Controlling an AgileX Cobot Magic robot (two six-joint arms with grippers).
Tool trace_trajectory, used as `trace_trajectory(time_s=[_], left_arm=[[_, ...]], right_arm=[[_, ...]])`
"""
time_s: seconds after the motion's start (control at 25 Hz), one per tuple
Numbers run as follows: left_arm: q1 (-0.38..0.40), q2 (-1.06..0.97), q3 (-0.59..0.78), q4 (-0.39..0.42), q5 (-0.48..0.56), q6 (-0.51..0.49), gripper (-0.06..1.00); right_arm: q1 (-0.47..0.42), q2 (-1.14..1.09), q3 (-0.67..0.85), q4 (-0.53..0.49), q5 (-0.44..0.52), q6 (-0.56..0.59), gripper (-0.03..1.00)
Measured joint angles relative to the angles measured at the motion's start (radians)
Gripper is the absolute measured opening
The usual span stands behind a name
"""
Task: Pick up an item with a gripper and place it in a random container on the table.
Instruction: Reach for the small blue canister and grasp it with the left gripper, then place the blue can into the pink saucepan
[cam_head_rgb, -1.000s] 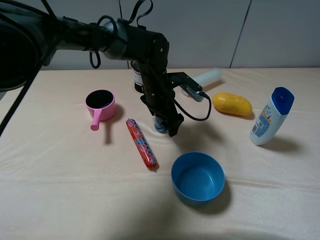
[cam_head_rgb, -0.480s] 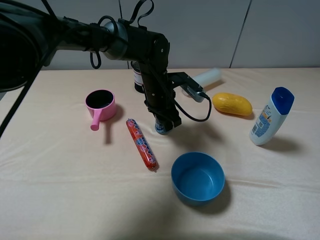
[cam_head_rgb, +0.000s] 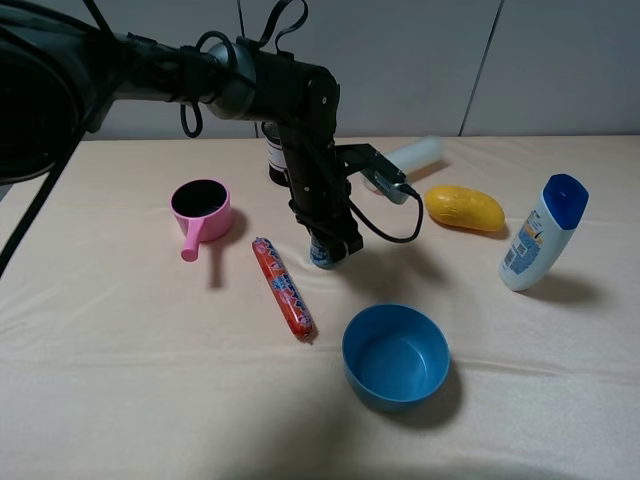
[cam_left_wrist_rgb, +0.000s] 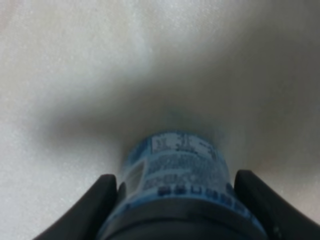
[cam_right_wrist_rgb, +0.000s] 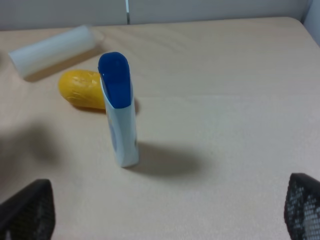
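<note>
Left gripper (cam_head_rgb: 333, 248), jaws spread a second ago, is now closed on the small dark blue bottle (cam_head_rgb: 321, 256), held between its fingers low over the table (cam_head_rgb: 140, 400); grasp looks made, so lifting toward the pink saucepan-shaped cup (cam_head_rgb: 201, 208), well apart, seems next.

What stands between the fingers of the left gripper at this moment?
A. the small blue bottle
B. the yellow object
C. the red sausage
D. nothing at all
A: in the left wrist view the small blue bottle sits between the two dark fingers of the left gripper.
</note>
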Motion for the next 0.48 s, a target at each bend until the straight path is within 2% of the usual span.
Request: trace_trajectory(time_s=[0.48], left_arm=[[0.0, -0.004, -0.171, 0.0, 0.164, 0.0, 0.51]], right_arm=[[0.0, 0.0, 0.0, 0.0, 0.0, 0.0, 0.69]])
